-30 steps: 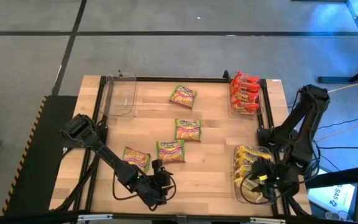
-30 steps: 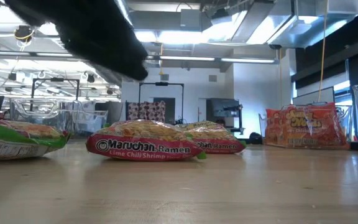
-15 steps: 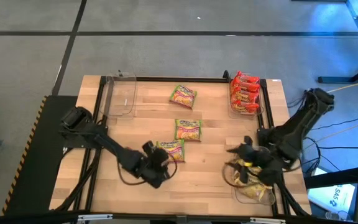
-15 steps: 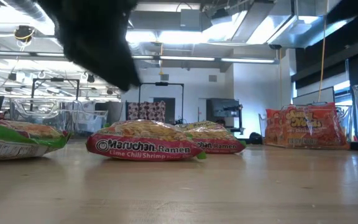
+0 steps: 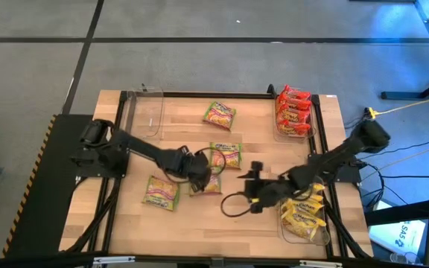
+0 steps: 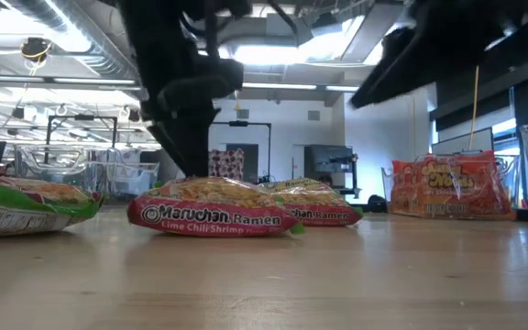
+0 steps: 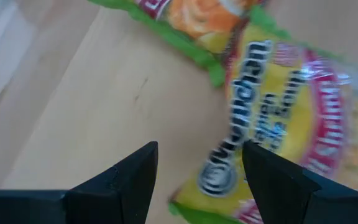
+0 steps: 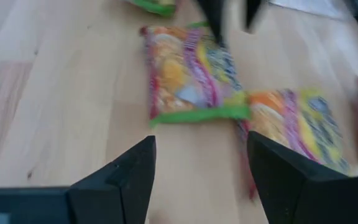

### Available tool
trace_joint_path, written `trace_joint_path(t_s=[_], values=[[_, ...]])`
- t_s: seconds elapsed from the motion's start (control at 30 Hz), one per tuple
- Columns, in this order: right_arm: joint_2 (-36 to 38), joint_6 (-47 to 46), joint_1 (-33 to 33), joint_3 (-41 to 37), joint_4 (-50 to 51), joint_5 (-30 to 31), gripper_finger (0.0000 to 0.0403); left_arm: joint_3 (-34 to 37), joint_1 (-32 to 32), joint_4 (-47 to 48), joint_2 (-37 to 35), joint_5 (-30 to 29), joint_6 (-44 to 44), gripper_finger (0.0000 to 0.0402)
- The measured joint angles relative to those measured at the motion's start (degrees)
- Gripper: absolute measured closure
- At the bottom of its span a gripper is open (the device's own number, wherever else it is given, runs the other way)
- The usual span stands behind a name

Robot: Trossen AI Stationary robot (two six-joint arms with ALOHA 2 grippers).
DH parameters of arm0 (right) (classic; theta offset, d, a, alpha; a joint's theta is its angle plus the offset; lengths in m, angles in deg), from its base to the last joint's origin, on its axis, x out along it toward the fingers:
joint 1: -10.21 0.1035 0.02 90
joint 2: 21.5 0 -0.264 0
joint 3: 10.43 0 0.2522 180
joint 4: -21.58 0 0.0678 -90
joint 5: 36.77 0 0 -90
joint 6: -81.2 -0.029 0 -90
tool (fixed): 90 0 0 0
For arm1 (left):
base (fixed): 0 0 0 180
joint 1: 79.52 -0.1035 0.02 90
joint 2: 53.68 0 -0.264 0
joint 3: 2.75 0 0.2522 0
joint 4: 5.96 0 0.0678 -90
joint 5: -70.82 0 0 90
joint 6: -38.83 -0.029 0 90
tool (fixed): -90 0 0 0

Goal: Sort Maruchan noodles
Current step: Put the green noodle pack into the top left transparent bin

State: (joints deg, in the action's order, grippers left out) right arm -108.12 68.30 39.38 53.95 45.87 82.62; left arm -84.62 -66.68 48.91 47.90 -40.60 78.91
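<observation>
Four green-pink Maruchan packets lie flat on the table: one far (image 5: 220, 114), one in the middle (image 5: 226, 154), one beneath my left gripper (image 5: 210, 184) and one toward the near left (image 5: 162, 191). Red-orange packets (image 5: 293, 112) fill the far right bin, and yellow packets (image 5: 304, 212) fill the near right bin. My left gripper (image 5: 199, 170) is open over the middle-near packet (image 7: 272, 124), with its fingers just short of the packet's edge. My right gripper (image 5: 250, 182) is open above bare wood, right of that packet (image 8: 188, 71).
An empty clear bin (image 5: 146, 113) stands at the far left. The two filled bins line the table's right side. Both arms reach in toward the middle, their grippers a short way apart. Bare wood lies along the near edge (image 5: 222, 231).
My left gripper has swung from the near edge toward the table's middle, over the middle-near packet, uncovering the near-left packet. My right gripper has left the yellow bin and travelled toward the table's left, out over bare wood. The near-left packet has turned and shifted slightly; the other packets have stayed in place.
</observation>
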Motion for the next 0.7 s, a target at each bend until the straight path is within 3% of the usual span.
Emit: trace_joint_path(t_s=[0.27,0.37,0.7], values=[[-13.57,11.7,-3.9,0.0,-18.69,-2.44,0.0182,0.1,-6.22,1.21,-2.87,5.32,-13.25,0.0172],[-16.79,13.27,-5.06,0.02,-24.85,-2.89,0.0182,0.34,-8.26,-1.38,-3.86,10.22,-17.34,0.0172],[-20.21,11.79,-5.64,-0.09,-28.69,-6.09,0.0182,6.42,-14.14,-16.29,-8.07,22.91,-20.36,0.0173]])
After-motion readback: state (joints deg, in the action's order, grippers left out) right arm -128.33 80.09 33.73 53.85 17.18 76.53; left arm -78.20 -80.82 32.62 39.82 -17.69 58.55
